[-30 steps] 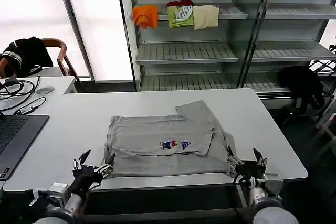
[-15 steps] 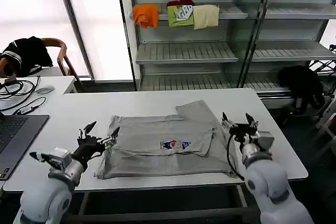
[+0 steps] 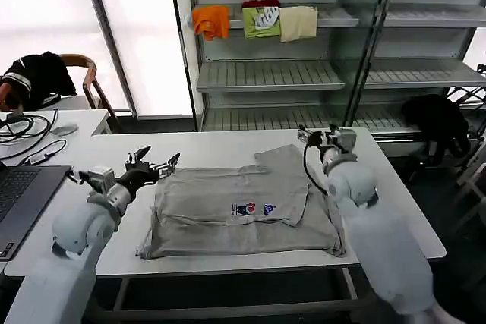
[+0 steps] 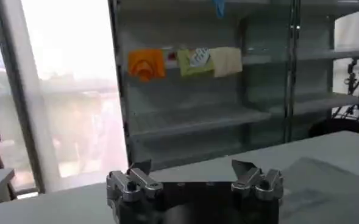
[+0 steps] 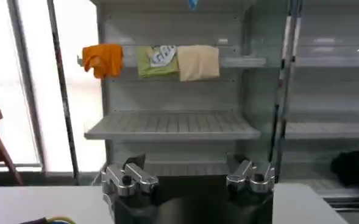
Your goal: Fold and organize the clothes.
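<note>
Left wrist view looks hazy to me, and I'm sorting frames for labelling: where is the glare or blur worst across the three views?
Left wrist view: window washed out, shelves soft. Head view: window blown white, yet the light grey T-shirt is evenly lit. Right wrist view: window glare at one side, folded orange garment clear.

No readable text, T-shirt chest print seemingly too small

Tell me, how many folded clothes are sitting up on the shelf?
4, on the shelf behind the table: the orange one nearest the window, the green one in the middle with a dark red one behind it, the cream one at the other end. More may be hidden behind them.
</note>
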### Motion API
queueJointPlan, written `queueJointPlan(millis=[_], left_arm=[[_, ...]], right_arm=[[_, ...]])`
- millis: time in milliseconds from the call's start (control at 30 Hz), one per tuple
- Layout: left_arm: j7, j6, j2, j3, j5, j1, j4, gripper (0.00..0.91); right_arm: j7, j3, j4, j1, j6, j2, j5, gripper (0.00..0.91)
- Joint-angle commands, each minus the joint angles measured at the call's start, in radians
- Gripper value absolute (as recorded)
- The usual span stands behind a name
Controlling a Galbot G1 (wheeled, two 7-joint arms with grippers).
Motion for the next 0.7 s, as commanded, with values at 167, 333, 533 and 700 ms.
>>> queueJointPlan(millis=[167,333,533,700], left_arm=[[0.053,0.0,-0.094,0.094,0.057,-0.23,0.388,0.907],[0.057,0.0,-0.093,0.088,0.073,-0.212,0.411,0.907],[0.057,0.0,-0.115,0.083,0.093,-0.203,0.436,0.907],[0.061,0.0,-0.113,0.079,0.103,-0.198,0.454,0.907]], right_arm=[[-0.146,-0.081,-0.444,0.217,0.0,0.101,-0.014,0.907],[-0.179,-0.053,-0.475,0.21,-0.001,0.12,-0.05,0.907],[-0.188,-0.045,-0.5,0.19,-0.001,0.136,-0.105,0.907],[-0.225,-0.033,-0.526,0.192,0.0,0.146,-0.12,0.907]])
